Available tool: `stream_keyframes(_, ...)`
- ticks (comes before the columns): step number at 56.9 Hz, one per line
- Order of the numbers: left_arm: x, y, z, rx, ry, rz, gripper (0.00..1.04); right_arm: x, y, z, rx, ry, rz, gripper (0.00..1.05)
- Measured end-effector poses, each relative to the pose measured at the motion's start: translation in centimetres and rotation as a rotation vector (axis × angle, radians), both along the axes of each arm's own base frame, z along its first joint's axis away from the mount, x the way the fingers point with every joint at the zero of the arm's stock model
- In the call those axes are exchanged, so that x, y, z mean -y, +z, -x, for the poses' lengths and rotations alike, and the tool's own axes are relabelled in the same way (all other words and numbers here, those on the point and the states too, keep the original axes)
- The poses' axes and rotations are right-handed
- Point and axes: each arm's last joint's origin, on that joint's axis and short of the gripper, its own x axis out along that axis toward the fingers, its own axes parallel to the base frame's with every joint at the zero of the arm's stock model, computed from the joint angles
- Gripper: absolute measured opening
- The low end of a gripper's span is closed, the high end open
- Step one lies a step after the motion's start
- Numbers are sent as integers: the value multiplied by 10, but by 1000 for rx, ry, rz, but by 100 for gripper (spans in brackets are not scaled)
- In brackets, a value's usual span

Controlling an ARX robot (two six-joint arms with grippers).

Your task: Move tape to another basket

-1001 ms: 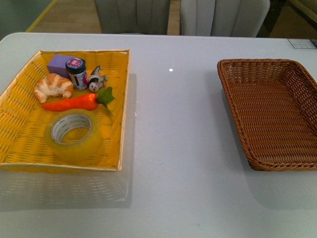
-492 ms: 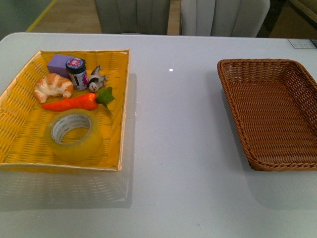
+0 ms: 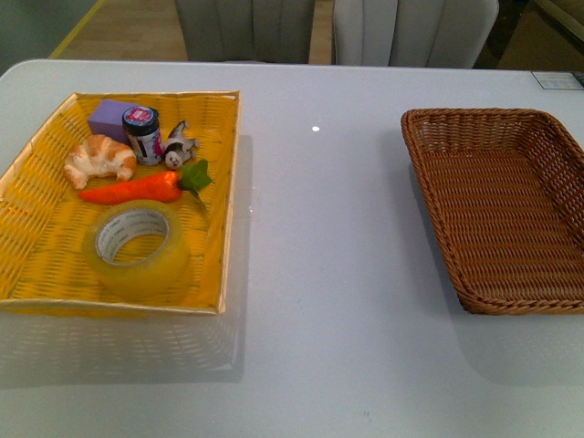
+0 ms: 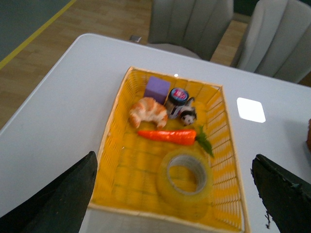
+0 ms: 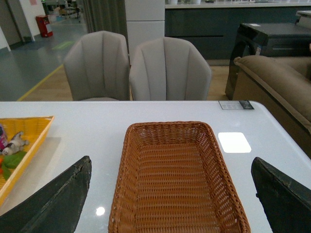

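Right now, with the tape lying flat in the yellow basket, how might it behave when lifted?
The tape is a thick wound ring, so it probably stays rigid. Its glossy outer face may be slippery. Lying flat it should not roll, but tipped on edge it could.

The desk [image 3: 319, 274] is viewed by the front camera from above its near edge, looking across and down. The yellow basket [image 3: 230, 182] is seen to the left and the brown basket [image 3: 429, 210] well apart to its right. The left wrist view is taken from high over the yellow basket's near end, facing the chairs [image 4: 189, 24] beyond it, with the left fingers [image 4: 63, 199] spread wide in the foreground. The right wrist view is aimed flatter, from right of the yellow basket, over the brown basket's near end, between the spread right fingers [image 5: 53, 199]. The yellow basket is shared by all three views, though only a corner is caught by the right wrist view. The brown basket is shared by the front and right wrist views.
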Motion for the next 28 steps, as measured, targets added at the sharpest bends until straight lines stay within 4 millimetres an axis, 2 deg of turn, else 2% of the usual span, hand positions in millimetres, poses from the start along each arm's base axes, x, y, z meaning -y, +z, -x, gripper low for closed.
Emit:
stream_keyframes(5, 4, -24, -46, -70, -54, -41, 96, 0, 0, 0, 0, 0, 0, 96)
stream_keyframes(10, 9, -61, -72, -190, -96, -84, 96, 0, 0, 0, 0, 0, 0, 96)
stream_keyframes(14, 12, -82, -86, -250, -112, -107, 96, 0, 0, 0, 0, 0, 0, 96)
stream_keyframes(28, 15, -126, -110, -367, -126, -143, 96, 0, 0, 0, 0, 0, 0, 96)
